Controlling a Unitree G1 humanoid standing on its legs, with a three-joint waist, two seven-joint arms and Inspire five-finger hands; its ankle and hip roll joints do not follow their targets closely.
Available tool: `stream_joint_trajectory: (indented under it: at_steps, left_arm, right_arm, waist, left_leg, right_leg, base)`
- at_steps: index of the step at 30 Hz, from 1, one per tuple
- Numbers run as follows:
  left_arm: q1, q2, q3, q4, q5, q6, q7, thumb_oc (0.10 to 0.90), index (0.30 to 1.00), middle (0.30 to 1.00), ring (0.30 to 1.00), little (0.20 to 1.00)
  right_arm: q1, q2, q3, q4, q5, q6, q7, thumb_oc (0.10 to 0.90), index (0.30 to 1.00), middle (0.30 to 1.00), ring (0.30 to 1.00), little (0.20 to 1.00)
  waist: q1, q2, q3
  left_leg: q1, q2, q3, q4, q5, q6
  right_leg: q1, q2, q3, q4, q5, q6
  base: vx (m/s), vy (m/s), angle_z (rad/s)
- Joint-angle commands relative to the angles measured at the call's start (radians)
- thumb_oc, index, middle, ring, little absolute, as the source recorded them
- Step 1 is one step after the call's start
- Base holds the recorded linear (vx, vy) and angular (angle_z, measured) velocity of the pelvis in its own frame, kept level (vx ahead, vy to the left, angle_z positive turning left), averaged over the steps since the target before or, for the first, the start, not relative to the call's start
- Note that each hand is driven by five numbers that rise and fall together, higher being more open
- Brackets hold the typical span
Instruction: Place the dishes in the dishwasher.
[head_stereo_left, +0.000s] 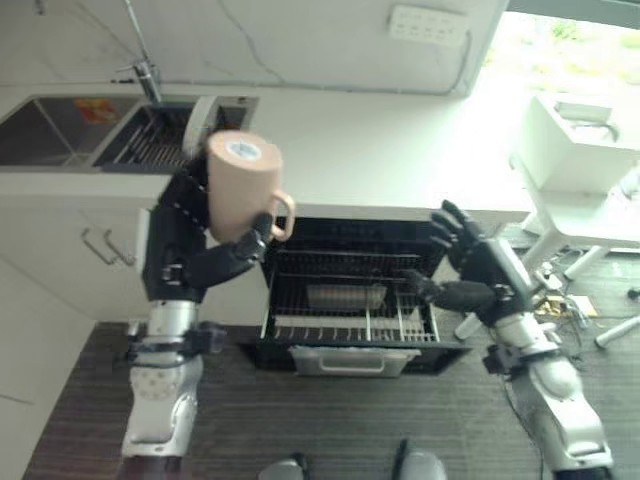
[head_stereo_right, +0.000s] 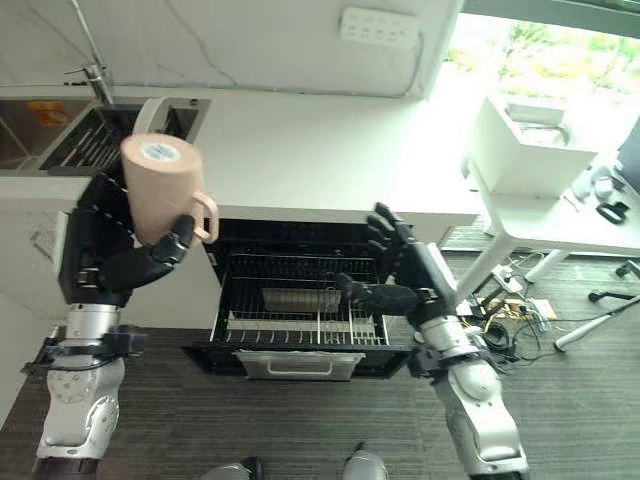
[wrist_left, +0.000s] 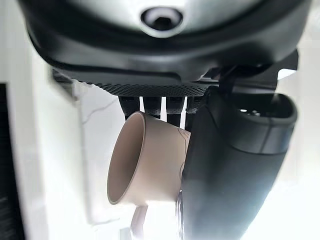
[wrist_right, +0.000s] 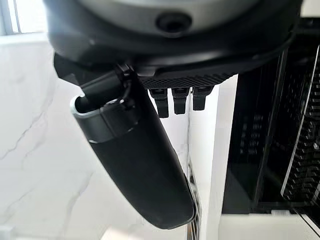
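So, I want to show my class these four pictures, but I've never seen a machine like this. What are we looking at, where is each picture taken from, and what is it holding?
This is a humanoid robot with two arms. The two wide pictures come from cameras in its head, looking down. The two close-ups come from cameras on its wrists.

Its left hand is curled round a beige mug, held upside down in front of the white counter. Its right hand is open and holds nothing.

Below the counter a dishwasher stands open with its wire rack pulled out. A sink is set into the counter on the robot's left.
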Motion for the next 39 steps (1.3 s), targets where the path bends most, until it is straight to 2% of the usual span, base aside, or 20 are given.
stream_joint_trajectory:
  at_steps: [1, 6, 12, 15, 28, 30, 39]
  left_arm:
    - [-0.086, 0.000, -0.010, -0.144, 0.046, -0.085, 0.008, 0.400, 0.300, 0.300, 0.300, 0.300]
    - [-0.110, 0.005, -0.084, -0.096, 0.111, -0.098, 0.061, 0.400, 0.300, 0.300, 0.300, 0.300]
    - [-0.160, 0.008, -0.168, -0.033, 0.209, -0.119, 0.089, 0.400, 0.300, 0.300, 0.300, 0.300]
    - [-0.171, 0.015, -0.182, -0.029, 0.237, -0.140, 0.090, 0.400, 0.300, 0.300, 0.300, 0.300]
    - [-0.211, 0.026, -0.249, -0.013, 0.287, -0.159, 0.080, 0.400, 0.300, 0.300, 0.300, 0.300]
    - [-0.219, 0.032, -0.260, -0.011, 0.285, -0.165, 0.067, 0.400, 0.300, 0.300, 0.300, 0.300]
    - [-0.235, 0.026, -0.295, -0.001, 0.297, -0.162, 0.047, 0.400, 0.300, 0.300, 0.300, 0.300]
  right_arm:
    - [-0.087, -0.039, -0.096, -0.077, 0.109, -0.057, 0.041, 0.800, 0.900, 0.900, 0.900, 0.900]
    - [-0.138, -0.063, -0.048, -0.079, 0.143, -0.063, 0.034, 0.800, 0.900, 0.900, 0.900, 0.900]
    - [-0.197, -0.056, 0.011, -0.082, 0.214, -0.024, 0.036, 0.800, 0.900, 0.900, 0.900, 0.900]
    - [-0.200, -0.044, 0.022, -0.073, 0.271, -0.001, 0.046, 0.800, 0.900, 0.900, 0.900, 0.900]
    - [-0.215, 0.019, 0.092, -0.051, 0.504, 0.109, 0.120, 0.800, 0.900, 0.900, 0.900, 0.900]
    - [-0.219, 0.029, 0.107, -0.044, 0.586, 0.140, 0.137, 0.800, 0.900, 0.900, 0.900, 0.900]
    - [-0.236, 0.053, 0.147, -0.035, 0.631, 0.169, 0.144, 0.800, 0.900, 0.900, 0.900, 0.900]
  waist:
    - [0.011, 0.031, -0.074]
    - [0.017, 0.042, -0.091]
    - [0.014, 0.052, -0.109]
    - [0.014, 0.053, -0.113]
    - [0.013, 0.050, -0.118]
    - [0.015, 0.048, -0.119]
    - [0.017, 0.048, -0.123]
  left_leg:
    - [0.012, 0.059, -0.029, -0.026, -0.046, -0.037]
    - [0.025, 0.078, -0.035, -0.026, -0.044, -0.053]
    - [0.038, 0.079, -0.056, -0.026, -0.050, -0.062]
    - [0.041, 0.080, -0.058, -0.026, -0.052, -0.063]
    - [0.047, 0.078, -0.063, -0.026, -0.055, -0.064]
    - [0.047, 0.076, -0.065, -0.026, -0.056, -0.064]
    - [0.049, 0.076, -0.062, -0.026, -0.056, -0.062]
  right_leg:
    - [0.041, 0.066, -0.025, 0.005, -0.009, 0.012]
    - [0.073, 0.083, -0.033, 0.005, -0.033, -0.004]
    - [0.087, 0.088, -0.026, 0.005, -0.044, -0.008]
    - [0.091, 0.087, -0.027, 0.005, -0.045, -0.008]
    - [0.097, 0.086, -0.026, 0.005, -0.046, -0.006]
    - [0.099, 0.087, -0.025, 0.005, -0.047, -0.006]
    - [0.103, 0.090, -0.023, 0.005, -0.050, -0.007]
  base:
    - [0.03, -0.095, -0.08]
    - [0.05, -0.087, -0.01]
    - [0.03, -0.034, 0.10]
    - [0.02, -0.006, 0.06]
    - [0.00, -0.001, 0.02]
    - [0.00, 0.000, 0.00]
    - [0.00, 0.000, 0.00]
